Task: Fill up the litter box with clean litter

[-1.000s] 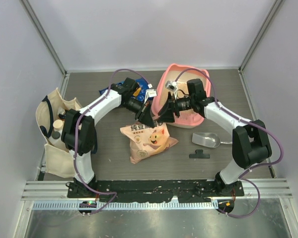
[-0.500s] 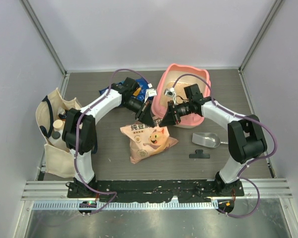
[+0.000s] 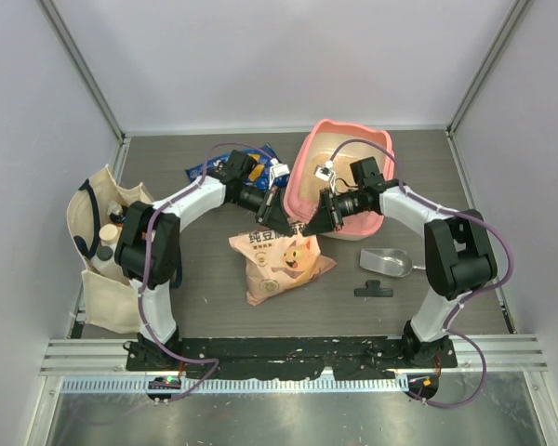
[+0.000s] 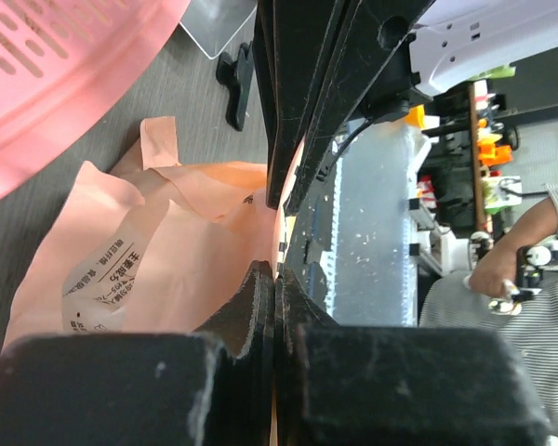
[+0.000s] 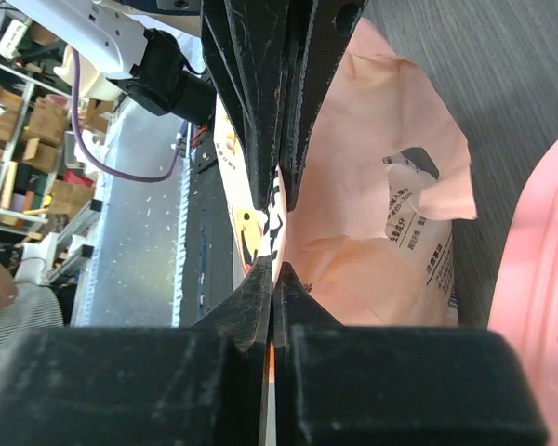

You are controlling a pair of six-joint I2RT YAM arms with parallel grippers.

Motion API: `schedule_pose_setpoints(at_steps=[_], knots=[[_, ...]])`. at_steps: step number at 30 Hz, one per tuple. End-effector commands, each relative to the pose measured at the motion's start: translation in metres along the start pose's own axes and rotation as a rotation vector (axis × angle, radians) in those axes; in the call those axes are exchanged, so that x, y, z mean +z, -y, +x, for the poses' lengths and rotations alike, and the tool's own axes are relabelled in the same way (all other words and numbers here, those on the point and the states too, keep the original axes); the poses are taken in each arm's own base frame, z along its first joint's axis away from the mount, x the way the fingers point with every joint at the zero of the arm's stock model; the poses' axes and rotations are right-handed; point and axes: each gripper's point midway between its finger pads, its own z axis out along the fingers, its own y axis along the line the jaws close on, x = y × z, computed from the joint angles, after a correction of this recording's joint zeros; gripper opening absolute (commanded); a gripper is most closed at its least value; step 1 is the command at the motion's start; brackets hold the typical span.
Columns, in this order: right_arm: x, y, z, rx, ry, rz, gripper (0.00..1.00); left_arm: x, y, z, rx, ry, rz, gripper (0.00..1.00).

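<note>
the left hand (image 3: 283, 225) and the right hand (image 3: 310, 227) are each clamping shut on the top edge of the litter bag (image 3: 284, 265), which is lying on the bench (image 3: 205, 297) just in front of the litter box (image 3: 388, 149). opening the bag and pouring are, by judgement, remaining.

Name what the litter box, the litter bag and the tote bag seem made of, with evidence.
Litter box: probably moulded plastic, smooth uniform pink, slotted.
Litter bag: thin printed film or coated paper; creased, crumpled.
Tote bag: likely cream woven cloth, matte, slumping.
</note>
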Motion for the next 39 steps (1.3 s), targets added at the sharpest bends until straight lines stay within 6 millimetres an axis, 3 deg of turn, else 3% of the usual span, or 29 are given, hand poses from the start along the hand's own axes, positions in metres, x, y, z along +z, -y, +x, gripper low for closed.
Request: schedule_pose_setpoints(at_steps=[1, 4, 7, 8, 10, 11, 13, 16, 17, 24, 28, 31, 39], knots=[[-0.015, 0.001, -0.002, 0.104, 0.032, -0.019, 0.02, -0.012, -0.01, -0.004, -0.128, 0.06, -0.025, 0.0], [-0.017, 0.001, -0.004, 0.099, 0.034, -0.012, 0.09, -0.012, -0.01, -0.001, -0.117, 0.051, -0.03, 0.0], [-0.02, 0.003, -0.012, 0.064, 0.032, 0.026, 0.25, -0.013, -0.01, -0.001, -0.098, 0.045, -0.032, 0.0], [-0.025, 0.0, -0.017, 0.046, 0.038, 0.049, 0.35, -0.013, -0.009, -0.002, -0.096, 0.046, -0.031, 0.0], [-0.037, 0.006, -0.026, -0.02, 0.044, 0.155, 0.43, -0.012, -0.008, -0.003, -0.1, 0.045, -0.022, 0.0], [-0.047, 0.0, -0.036, -0.112, 0.056, 0.206, 0.51, -0.012, -0.009, -0.004, -0.104, 0.045, -0.019, 0.0], [-0.065, 0.007, -0.04, -0.199, 0.046, 0.342, 0.56, -0.009, -0.013, -0.002, -0.158, 0.036, -0.006, 0.0], [-0.088, -0.008, -0.027, -0.364, -0.075, 0.441, 0.57, -0.007, -0.015, -0.006, -0.194, 0.026, 0.017, 0.0], [-0.092, -0.019, -0.002, -0.36, -0.169, 0.417, 0.56, -0.007, -0.013, -0.012, -0.178, 0.029, 0.022, 0.0], [-0.13, -0.064, 0.105, -0.29, -0.548, 0.431, 0.49, -0.005, 0.001, -0.042, -0.054, 0.096, 0.001, 0.0], [-0.145, -0.077, 0.158, -0.347, -0.688, 0.421, 0.49, -0.004, 0.004, -0.03, -0.069, 0.089, 0.025, 0.0], [-0.152, -0.066, 0.182, -0.367, -0.745, 0.455, 0.52, -0.004, 0.01, -0.02, -0.075, 0.079, 0.045, 0.0], [-0.138, -0.038, 0.17, -0.442, -0.694, 0.43, 0.54, -0.01, 0.026, 0.001, 0.02, 0.016, 0.025, 0.0]])
